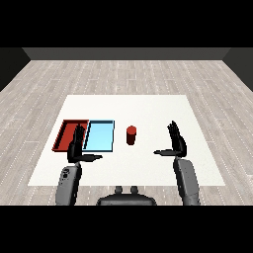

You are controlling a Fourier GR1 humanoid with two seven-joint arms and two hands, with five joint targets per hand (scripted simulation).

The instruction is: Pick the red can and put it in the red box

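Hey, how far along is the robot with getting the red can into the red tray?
Nothing looks done yet. The small red cylindrical can stands upright on the white table, right of the light blue tray and outside the flat red tray. Neither the left hand nor the right hand holds anything; both are open. Grasping, carrying and placing all remain.

Bare test room, lab-like. I stand at a white table, a plain flat slab. Grey wood-plank floor runs out from it toward 12 o'clock and past both sides, 9 and 3. Dark wall closes the far end at 12. No furniture or fittings show that would mark a home or shop.
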